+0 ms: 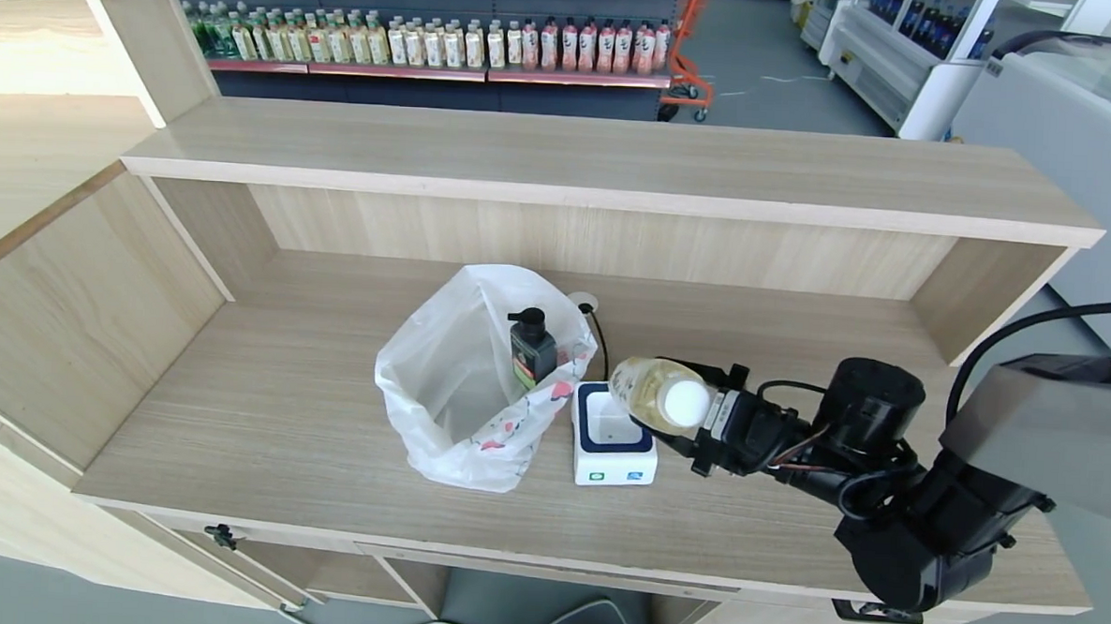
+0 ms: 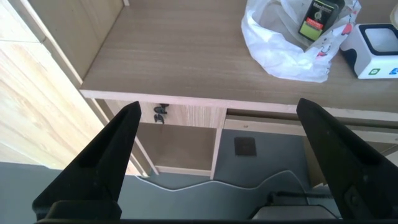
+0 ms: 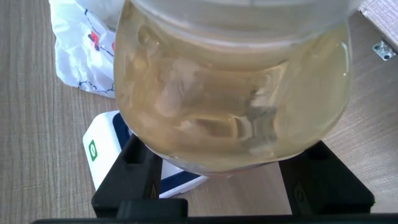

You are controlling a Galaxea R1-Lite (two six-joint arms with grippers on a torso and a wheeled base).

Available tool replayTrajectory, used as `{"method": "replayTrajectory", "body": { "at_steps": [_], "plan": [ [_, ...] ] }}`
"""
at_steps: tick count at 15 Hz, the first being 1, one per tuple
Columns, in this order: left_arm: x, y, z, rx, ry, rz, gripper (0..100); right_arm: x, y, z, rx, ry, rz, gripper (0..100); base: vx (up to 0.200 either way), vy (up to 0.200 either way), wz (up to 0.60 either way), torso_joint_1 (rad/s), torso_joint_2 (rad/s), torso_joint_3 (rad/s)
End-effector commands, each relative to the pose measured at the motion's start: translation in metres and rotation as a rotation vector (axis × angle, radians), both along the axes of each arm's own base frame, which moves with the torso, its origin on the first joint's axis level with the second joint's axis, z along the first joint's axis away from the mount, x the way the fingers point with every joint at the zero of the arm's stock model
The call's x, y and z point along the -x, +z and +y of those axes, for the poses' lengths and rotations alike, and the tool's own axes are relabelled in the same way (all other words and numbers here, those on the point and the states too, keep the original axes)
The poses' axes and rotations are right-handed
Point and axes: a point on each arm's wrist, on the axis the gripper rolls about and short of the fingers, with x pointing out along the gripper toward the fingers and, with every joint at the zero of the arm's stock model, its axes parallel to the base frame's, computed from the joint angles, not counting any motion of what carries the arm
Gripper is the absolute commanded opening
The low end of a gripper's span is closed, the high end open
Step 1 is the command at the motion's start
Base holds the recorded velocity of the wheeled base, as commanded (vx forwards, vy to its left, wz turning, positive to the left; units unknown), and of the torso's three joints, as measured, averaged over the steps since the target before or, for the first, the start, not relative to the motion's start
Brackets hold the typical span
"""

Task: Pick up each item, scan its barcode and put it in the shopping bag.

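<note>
My right gripper (image 1: 669,403) is shut on a clear bottle of pale yellow drink (image 1: 657,394) with a white cap, held tilted just above the white and blue barcode scanner (image 1: 612,434). Close up, the bottle (image 3: 230,87) hangs over the scanner (image 3: 106,155). Left of the scanner stands the white plastic shopping bag (image 1: 454,383), open at the top, with a dark pump bottle (image 1: 530,348) inside it. My left gripper (image 2: 217,162) is open, up in front of the counter's front edge, well clear of the bag (image 2: 286,43) and the scanner (image 2: 376,50).
The wooden counter (image 1: 260,421) has a raised back wall and a high side wall on the left. A black cable (image 1: 601,337) runs from a round grommet behind the bag toward the scanner. Drink shelves and freezers stand in the room behind.
</note>
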Motion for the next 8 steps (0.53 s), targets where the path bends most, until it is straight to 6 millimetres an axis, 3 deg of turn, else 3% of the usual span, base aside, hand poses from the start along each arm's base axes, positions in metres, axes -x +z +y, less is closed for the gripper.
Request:
{"method": "replayTrajectory", "body": {
  "at_steps": [1,8],
  "plan": [
    [0.0,0.0,0.0,0.0,0.0,0.002,100,-0.001,-0.003,0.001,0.003,0.002,0.006,0,0.0,0.0,0.0,0.0,0.0,0.0],
    [0.0,0.0,0.0,0.0,0.0,0.002,100,-0.01,-0.013,0.003,0.009,0.057,0.01,0,0.0,0.0,0.0,0.0,0.0,0.0]
  ]
}}
